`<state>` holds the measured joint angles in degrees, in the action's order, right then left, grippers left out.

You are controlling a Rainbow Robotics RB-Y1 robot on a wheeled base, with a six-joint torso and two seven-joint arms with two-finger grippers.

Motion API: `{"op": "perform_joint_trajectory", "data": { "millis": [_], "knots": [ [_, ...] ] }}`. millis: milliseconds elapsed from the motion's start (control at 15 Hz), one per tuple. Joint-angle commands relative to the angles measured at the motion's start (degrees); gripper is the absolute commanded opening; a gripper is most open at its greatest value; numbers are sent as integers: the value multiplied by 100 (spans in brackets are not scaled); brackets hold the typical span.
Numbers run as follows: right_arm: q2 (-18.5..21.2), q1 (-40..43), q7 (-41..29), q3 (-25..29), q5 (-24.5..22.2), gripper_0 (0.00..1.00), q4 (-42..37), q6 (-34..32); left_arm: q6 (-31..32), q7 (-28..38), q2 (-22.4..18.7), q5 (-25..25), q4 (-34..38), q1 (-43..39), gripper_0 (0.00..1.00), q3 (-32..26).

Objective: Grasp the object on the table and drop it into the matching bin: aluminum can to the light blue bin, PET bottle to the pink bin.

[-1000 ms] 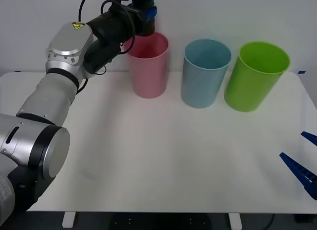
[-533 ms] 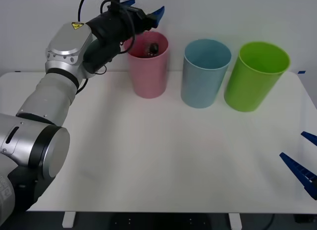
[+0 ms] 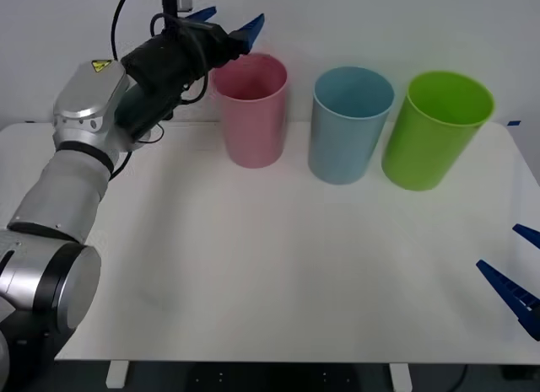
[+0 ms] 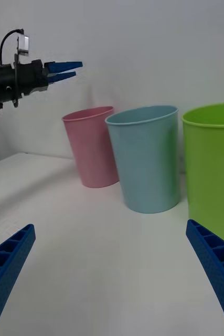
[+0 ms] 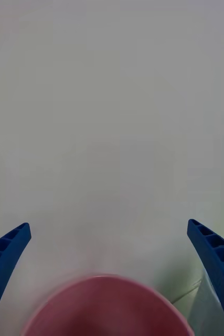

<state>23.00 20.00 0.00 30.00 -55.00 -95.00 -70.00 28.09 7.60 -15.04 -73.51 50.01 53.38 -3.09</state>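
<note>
Front view. Left claw (image 3: pixel 226 24) up high over the far-left part of the counter (image 3: pixel 253 265), just left of and above the pink bin (image 3: pixel 251 110); blue fingers spread apart, nothing between them. Three bins in a row along the far edge: pink bin, blue bin (image 3: pixel 349 125), green bin (image 3: pixel 434 131), each close beside the next. Inside of the pink bin mostly hidden by its near wall; the part of the inner wall that shows carries no bottle, and whether the bottle lies deeper inside cannot be told. Right claw (image 3: pixel 523 278) low at the near-right corner, cut off by the frame edge, two fingertips showing apart.

Right wrist view. Own fingers at the two lower corners, wide apart, nothing held: right claw (image 4: pixel 112 273). Beyond them the pink bin (image 4: pixel 93 147), blue bin (image 4: pixel 146 157) and green bin (image 4: pixel 214 157), the green one cut off at the side. Bins seen from the side, so contents are hidden. Left claw (image 4: pixel 63 71) far off above the pink bin, fingers parted.

Left wrist view. Left claw (image 5: pixel 112 273), fingers wide apart, empty. Pink bin (image 5: pixel 106 310) rim blurred, cut off at the frame edge; interior hard to make out. Plain pale wall behind.
</note>
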Motion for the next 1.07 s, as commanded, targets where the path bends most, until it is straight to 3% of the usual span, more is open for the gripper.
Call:
{"op": "perform_joint_trajectory", "data": {
  "millis": [67, 733, 1067],
  "knots": [
    [0, 0, 0, 0, 0, 100, 0, 0, 74, 14, -95, 179, 774, -645, 100, 1],
    [0, 0, 0, 0, 0, 100, 0, 0, 548, 5, -1027, 1225, 2980, -2904, 100, -245],
    [0, 0, 0, 0, 0, 100, 0, 0, 1506, -4, -1115, 1278, 3779, -4108, 100, -1229]
  ]
}}
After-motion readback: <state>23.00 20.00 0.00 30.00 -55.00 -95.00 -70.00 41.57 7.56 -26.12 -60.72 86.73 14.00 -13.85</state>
